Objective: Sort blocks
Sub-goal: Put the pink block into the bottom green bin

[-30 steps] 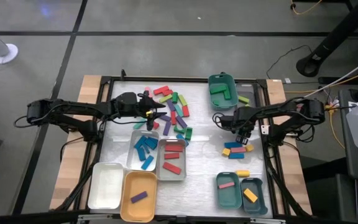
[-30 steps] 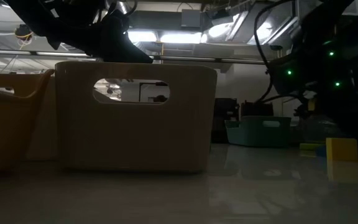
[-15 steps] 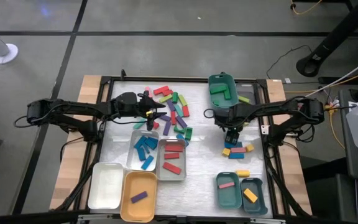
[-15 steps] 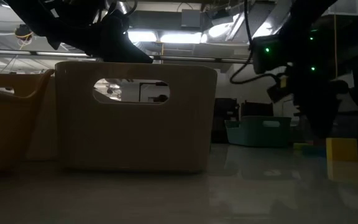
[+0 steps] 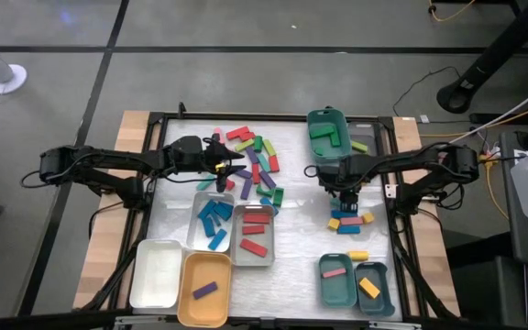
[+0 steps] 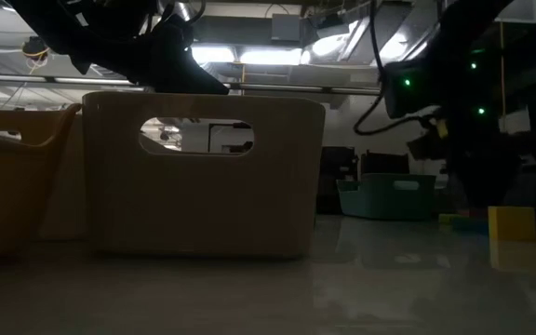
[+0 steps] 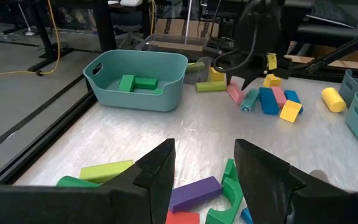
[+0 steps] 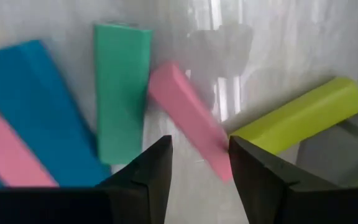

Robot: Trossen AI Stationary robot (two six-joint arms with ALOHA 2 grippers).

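Loose blocks (image 5: 255,160) of many colours lie in a pile at the table's far middle. My left gripper (image 5: 236,171) hovers open at the pile's left side; in the left wrist view a purple block (image 7: 194,193) lies on the table below its fingers (image 7: 157,174). A small cluster of blocks (image 5: 348,220) lies flat at the right. My right gripper (image 5: 343,197) stands open at the cluster's far edge, pointing down. In the right wrist view a pink block (image 8: 188,118) lies below the gap, with a teal block (image 8: 122,87), a blue block (image 8: 36,106) and a lime block (image 8: 297,121) beside it.
A teal tray (image 5: 328,133) with green blocks stands at the far right. Near the front are a grey tray (image 5: 211,220) with blue blocks, a grey tray (image 5: 255,234) with red ones, a white tray (image 5: 157,273), an orange tray (image 5: 204,289) and two small teal trays (image 5: 354,282). A yellow block (image 5: 357,255) lies alone.
My right gripper has shifted a little toward the table's left edge, over the small cluster's far edge, and has rolled about its own axis while pointing down. Its fingers have stayed open. The blocks have not moved.
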